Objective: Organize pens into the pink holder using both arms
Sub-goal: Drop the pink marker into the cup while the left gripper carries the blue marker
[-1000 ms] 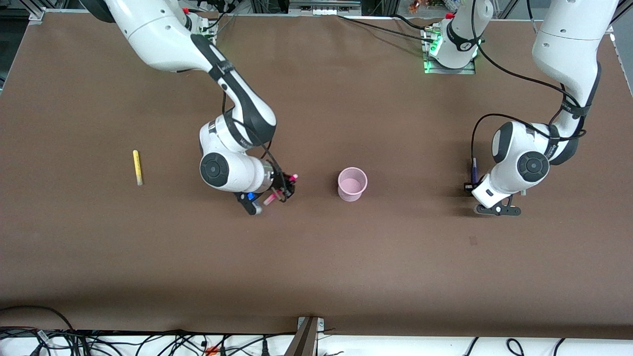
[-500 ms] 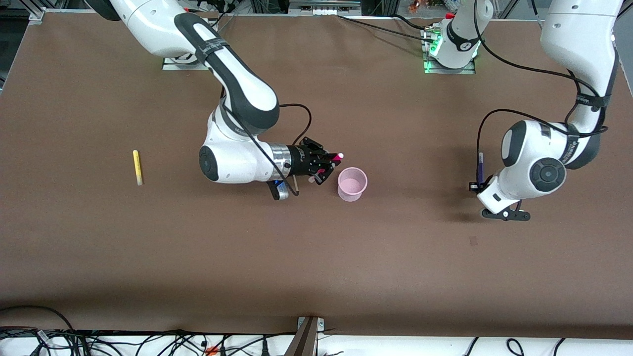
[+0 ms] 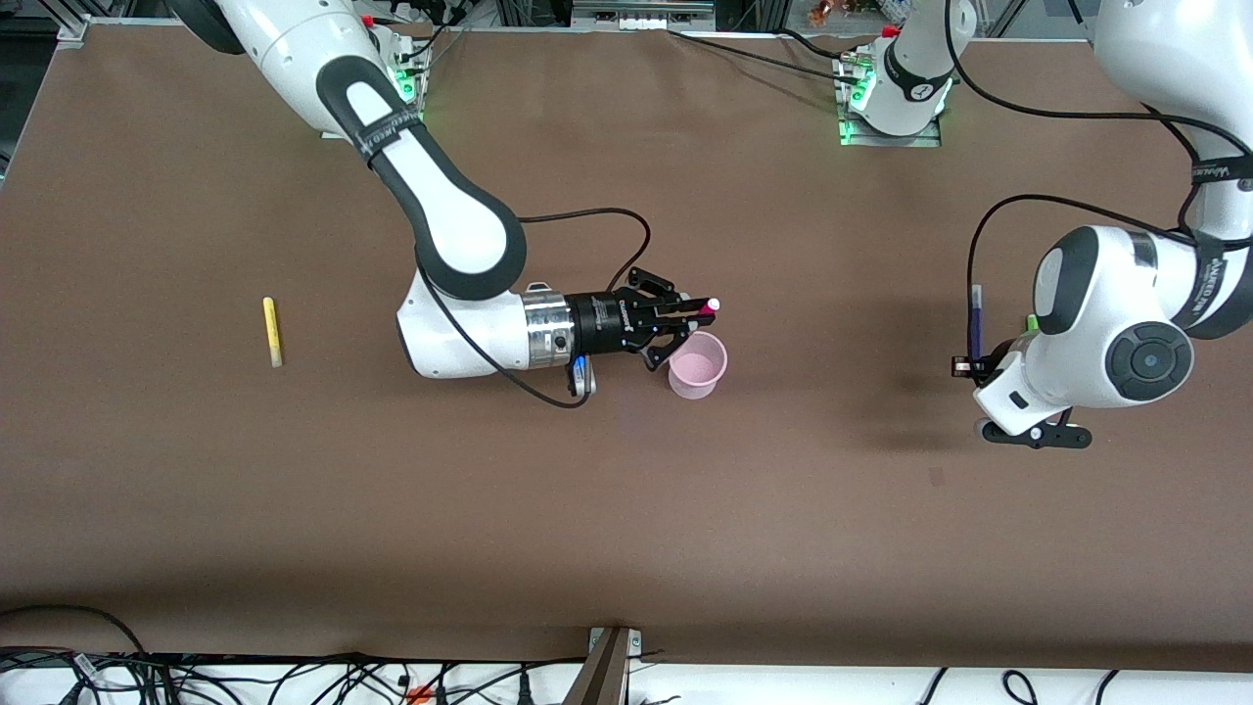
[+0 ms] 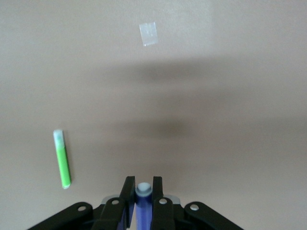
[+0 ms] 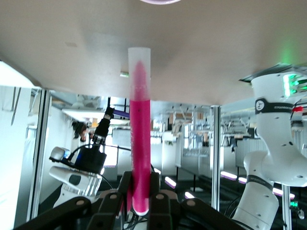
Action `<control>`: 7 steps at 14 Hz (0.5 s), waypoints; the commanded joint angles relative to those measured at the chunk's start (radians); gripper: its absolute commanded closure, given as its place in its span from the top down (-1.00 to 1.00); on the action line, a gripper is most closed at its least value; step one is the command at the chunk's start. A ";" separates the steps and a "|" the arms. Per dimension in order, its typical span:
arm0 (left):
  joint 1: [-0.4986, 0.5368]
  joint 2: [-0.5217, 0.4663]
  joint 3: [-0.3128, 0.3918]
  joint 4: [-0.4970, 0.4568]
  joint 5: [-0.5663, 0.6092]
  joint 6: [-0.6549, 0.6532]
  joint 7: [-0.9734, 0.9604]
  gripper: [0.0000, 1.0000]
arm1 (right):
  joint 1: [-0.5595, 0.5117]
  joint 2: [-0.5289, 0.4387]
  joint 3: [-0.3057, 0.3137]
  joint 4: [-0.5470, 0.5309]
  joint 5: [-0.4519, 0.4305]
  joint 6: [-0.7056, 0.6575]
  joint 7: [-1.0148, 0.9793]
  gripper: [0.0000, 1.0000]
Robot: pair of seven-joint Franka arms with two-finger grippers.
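Two grippers, the right gripper (image 3: 697, 309) pinching the magenta pen (image 5: 140, 129) upright above the pink holder (image 3: 697, 365) and the left gripper (image 4: 142, 191) squeezing the purple pen (image 4: 142, 203); released flat, magenta could bounce off the rim.

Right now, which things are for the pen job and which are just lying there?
For the job:
- slim magenta pen in the right claw
- dark purple pen in the left claw
- yellow pen
- green pen
- round pale-pink plastic cup

Just lying there:
- small pale square patch on the brown table
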 commanded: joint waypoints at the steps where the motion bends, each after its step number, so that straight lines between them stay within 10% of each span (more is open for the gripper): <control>1: -0.018 0.017 0.002 0.109 0.001 -0.129 0.006 -0.91 | 0.018 0.072 0.016 0.034 0.096 0.035 -0.119 -1.00; 7: -0.004 0.015 0.002 0.180 -0.169 -0.165 0.266 -0.95 | 0.035 0.154 0.016 0.037 0.180 0.061 -0.274 -1.00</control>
